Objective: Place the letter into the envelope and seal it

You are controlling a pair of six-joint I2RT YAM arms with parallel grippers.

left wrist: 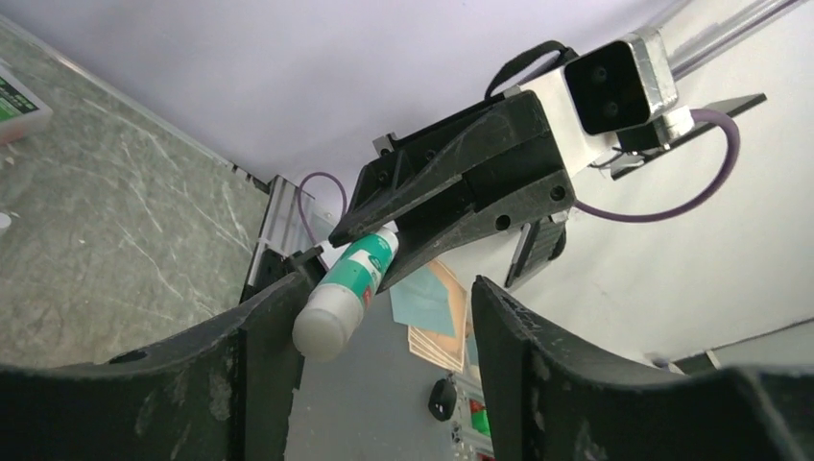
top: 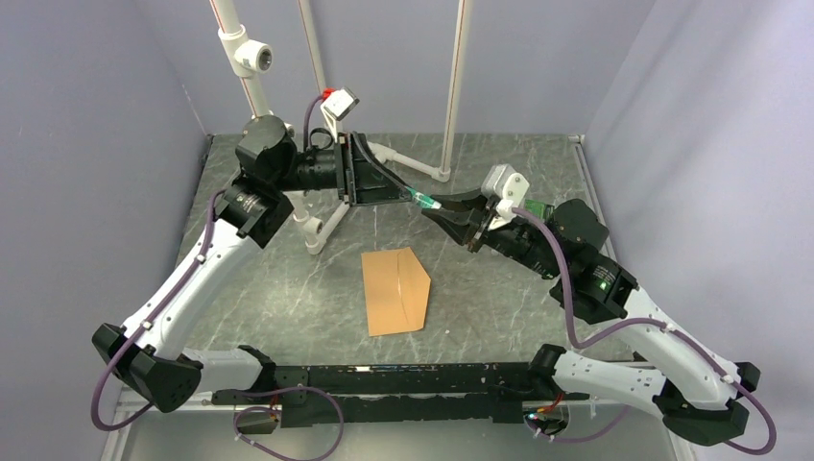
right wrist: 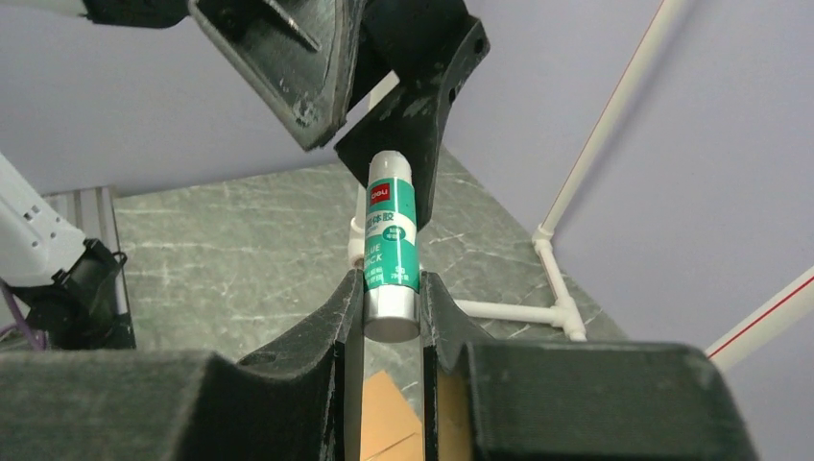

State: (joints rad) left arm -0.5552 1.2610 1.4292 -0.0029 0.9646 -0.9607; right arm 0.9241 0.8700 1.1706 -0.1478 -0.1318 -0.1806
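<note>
The kraft-brown envelope [top: 394, 293] lies flat at the table's middle, its pointed flap spread to the right; a part shows in the right wrist view [right wrist: 382, 423]. The letter is not in view. My right gripper [top: 442, 208] is raised above the table behind the envelope, shut on the base of a green and white glue stick [top: 422, 200] [right wrist: 389, 245]. The stick's white cap end [left wrist: 326, 322] points at my left gripper [top: 401, 191]. That gripper [left wrist: 384, 298] is open, and the cap sits between its fingers, close against one of them.
A white PVC pipe frame [top: 322, 223] stands on the table behind the arms, with uprights [top: 453, 86] at the back. Grey walls close in the left, back and right sides. A small white case with a green label [left wrist: 17, 101] lies at the table's edge.
</note>
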